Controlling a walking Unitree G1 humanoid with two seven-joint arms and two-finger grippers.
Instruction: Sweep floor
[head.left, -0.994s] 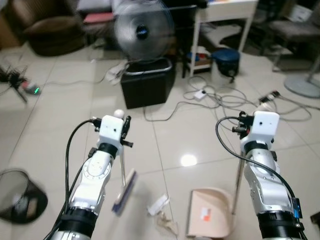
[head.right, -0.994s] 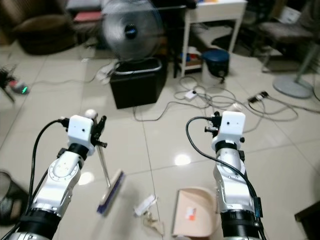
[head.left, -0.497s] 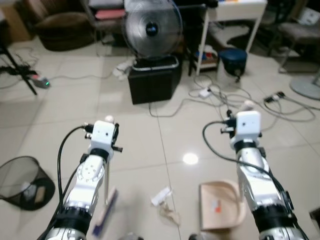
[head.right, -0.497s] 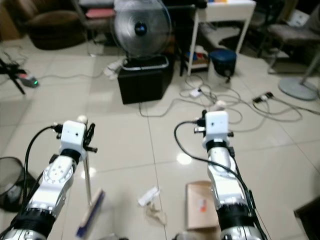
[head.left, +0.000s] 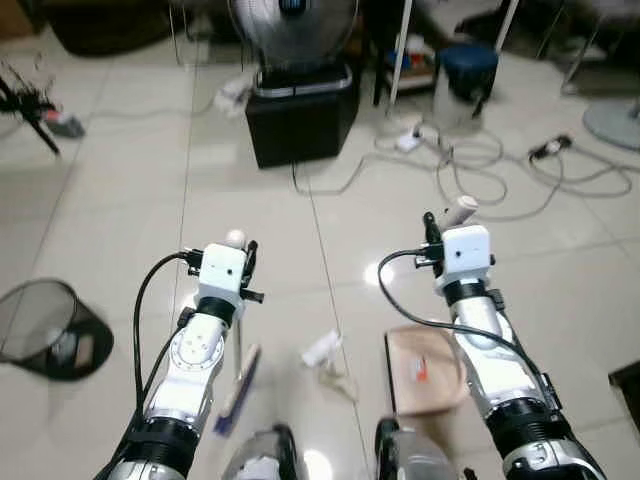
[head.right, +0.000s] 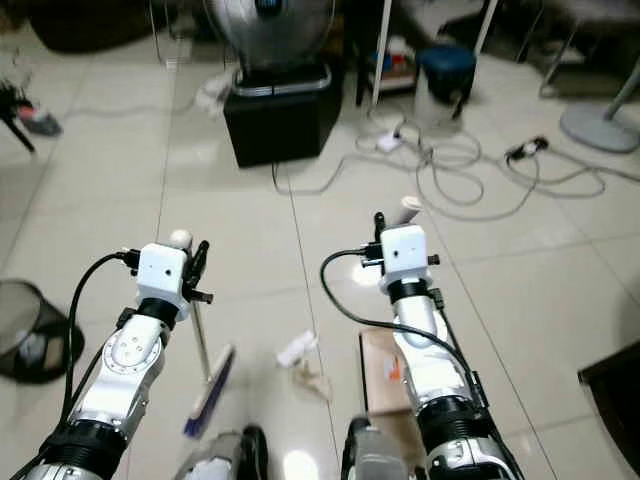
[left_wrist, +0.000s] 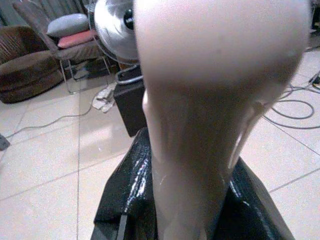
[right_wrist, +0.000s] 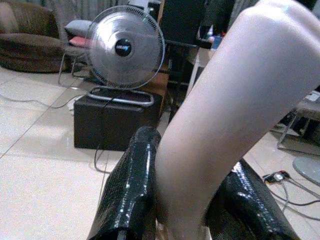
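— Beige handles in both grips, see? The left gripper (left_wrist: 192, 200) has its black fingers (left_wrist: 125, 200) clenched around the broom (head.left: 238, 385) handle, whose rounded end pokes up past the wrist.

— And the brush end?

— Down on the pale tiled floor (head.left: 120, 230), just beside the left arm, bristles blurred. Crumpled paper scraps (head.left: 327, 360) lie near it, between the brush and the dustpan (head.left: 420, 368).

— The other arm?

— The right gripper (right_wrist: 192, 200) is clamped on the dustpan's long handle, one finger (right_wrist: 127, 190) on each side of it. The pan itself sits flat on the tiles under the right arm, close to the scraps.

— What's that mesh thing off to the robot's left?

— A black wire wastebasket (head.left: 45, 325), upright, well apart from the broom. Straight ahead a fan (right_wrist: 125, 47) stands on a black box (head.left: 300, 120), and cables (head.left: 470, 165) sprawl over the tiles toward the right.
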